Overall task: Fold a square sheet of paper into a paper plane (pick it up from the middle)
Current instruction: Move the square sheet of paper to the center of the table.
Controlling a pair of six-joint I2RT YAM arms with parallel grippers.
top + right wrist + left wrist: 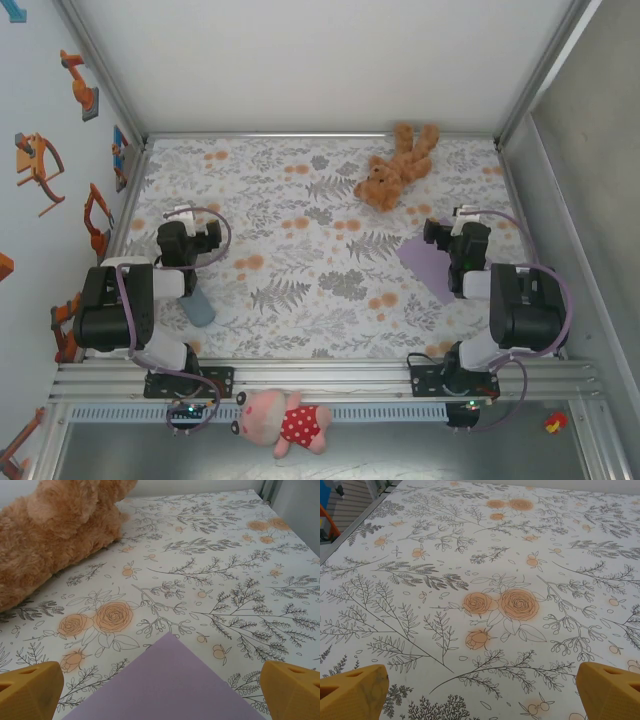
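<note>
a brown teddy bear (395, 170) lies on its back at the far right of the tabletop (300, 230), its legs pointing toward the back wall; in the right wrist view its fur (55, 530) takes up the upper left corner. the tabletop is covered with a white cloth printed with grey ferns and orange roses (470, 555) (225, 555). a small grey-blue pad (198, 308) lies near the front left. in front of the metal rail (320, 378), a pink pig toy (285, 422) in a red spotted dress lies on its side. orange stickers (80, 85) dot the left wall.
</note>
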